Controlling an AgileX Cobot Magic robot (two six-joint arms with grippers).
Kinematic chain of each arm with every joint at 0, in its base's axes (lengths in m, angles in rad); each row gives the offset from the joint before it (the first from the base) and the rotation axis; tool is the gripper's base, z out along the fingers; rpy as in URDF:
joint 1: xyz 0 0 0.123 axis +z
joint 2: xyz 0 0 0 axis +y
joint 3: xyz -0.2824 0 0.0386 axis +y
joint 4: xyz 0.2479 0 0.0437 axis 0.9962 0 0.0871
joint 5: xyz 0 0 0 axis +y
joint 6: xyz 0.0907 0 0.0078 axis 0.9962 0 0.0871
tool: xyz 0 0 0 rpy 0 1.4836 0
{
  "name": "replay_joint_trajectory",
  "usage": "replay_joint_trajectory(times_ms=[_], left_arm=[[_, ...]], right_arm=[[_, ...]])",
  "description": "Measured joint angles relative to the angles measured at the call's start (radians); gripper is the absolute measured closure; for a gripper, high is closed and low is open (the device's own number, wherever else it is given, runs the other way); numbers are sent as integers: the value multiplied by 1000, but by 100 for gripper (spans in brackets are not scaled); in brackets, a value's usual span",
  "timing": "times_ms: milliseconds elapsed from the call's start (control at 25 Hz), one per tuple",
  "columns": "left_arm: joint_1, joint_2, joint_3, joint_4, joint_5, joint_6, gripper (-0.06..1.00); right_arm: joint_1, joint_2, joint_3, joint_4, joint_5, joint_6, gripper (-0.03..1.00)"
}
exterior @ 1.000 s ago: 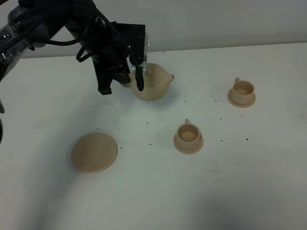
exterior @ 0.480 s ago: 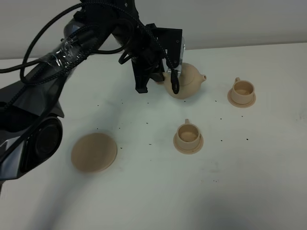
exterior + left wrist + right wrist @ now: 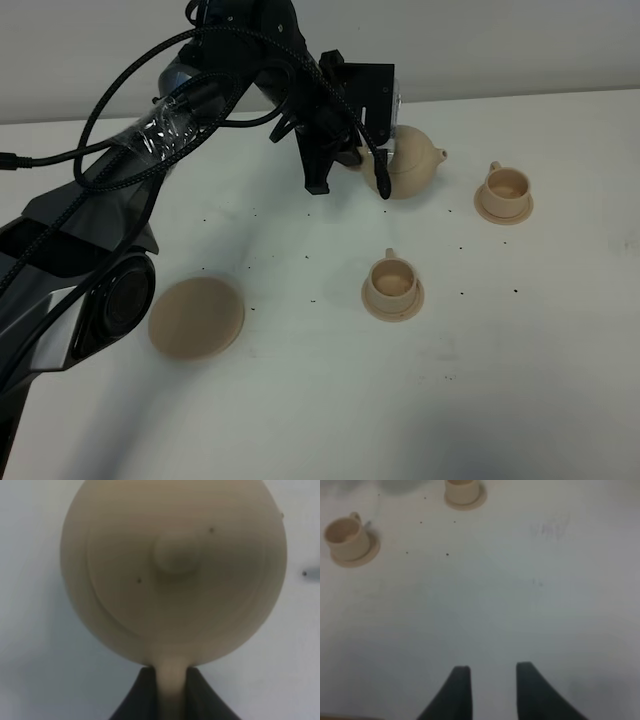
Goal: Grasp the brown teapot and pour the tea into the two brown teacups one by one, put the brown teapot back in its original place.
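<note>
The left arm has carried the teapot (image 3: 412, 166) across the back of the table (image 3: 300, 410) in the last second: from well left of the cups to a spot just beside the far cup (image 3: 506, 187), with the spout (image 3: 438, 155) now pointing at that cup. The pot looks level and not tipped yet, so I judge this as the end of the carry and the start of the first pour. Neither cup shows tea that I can make out. The near cup (image 3: 392, 279) sits on its saucer closer to the front, untouched, and the wide saucer (image 3: 196, 318) where the pot belongs lies bare, far off to the left front.

The left gripper (image 3: 172, 696) is clenched on the pot's handle (image 3: 172, 672). In the left wrist view the two dark fingers (image 3: 142, 692) stand narrowly apart with the pale handle filling the gap between them, and the lid knob (image 3: 176, 555) sits square in view, so the grip looks centred. The pot hangs from that grip alone; whether it clears the table I cannot tell for sure, though its shadow suggests it does.

The right gripper (image 3: 490, 680) is released, jaws wide apart, holding and touching nothing, over bare table with both cups well away from it
</note>
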Motion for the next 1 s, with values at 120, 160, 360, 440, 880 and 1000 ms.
replay_joint_trajectory(times_ms=[120,160,360,440,880,1000], left_arm=[[0,0,-1,-26,-29,1,82],[0,0,-1,-49,-41,1,82],[-2,0,-4,-96,-55,-17,82],[-2,0,-4,-96,-51,-34,82],[-2,0,-4,-96,-96,-177,82],[-5,0,-4,-94,-107,-201,82]], right_arm=[[0,0,0,0,0,0,73],[0,0,0,0,0,0,73],[0,0,0,0,0,0,73],[0,0,0,0,0,0,73],[0,0,0,0,0,0,73],[0,0,0,0,0,0,73]])
